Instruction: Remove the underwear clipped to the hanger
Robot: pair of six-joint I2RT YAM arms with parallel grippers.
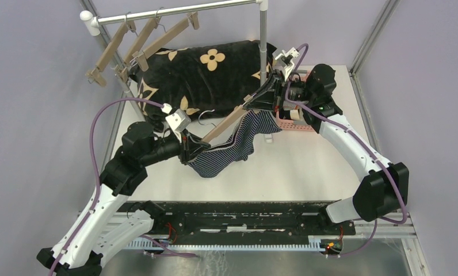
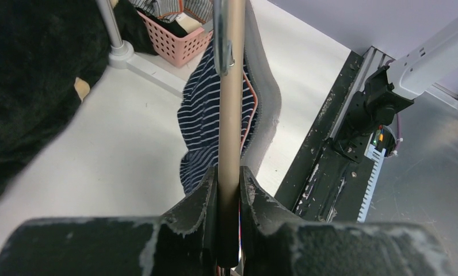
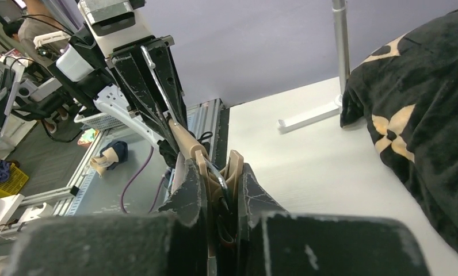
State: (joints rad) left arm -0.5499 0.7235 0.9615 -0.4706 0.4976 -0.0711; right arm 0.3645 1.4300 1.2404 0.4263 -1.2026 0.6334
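Note:
A wooden hanger [image 1: 224, 122] is held tilted above the table between both arms. My left gripper [image 1: 187, 150] is shut on its lower left end; the bar [image 2: 231, 86] runs between my fingers [image 2: 202, 190]. My right gripper [image 1: 251, 103] is shut on the clip [image 3: 233, 167] at the hanger's upper right end, squeezing it. The navy underwear with thin light stripes [image 1: 226, 152] hangs from the hanger and droops above the table; it also shows in the left wrist view [image 2: 206, 115]. I cannot make out the plain black and the grey-white briefs.
The big black cloth with tan flowers [image 1: 203, 75] lies at the back. A pink basket [image 1: 293, 118] holding cloth stands by the rack post [image 1: 263, 52]. Three bare wooden hangers [image 1: 140, 40] hang on the rail at the back left.

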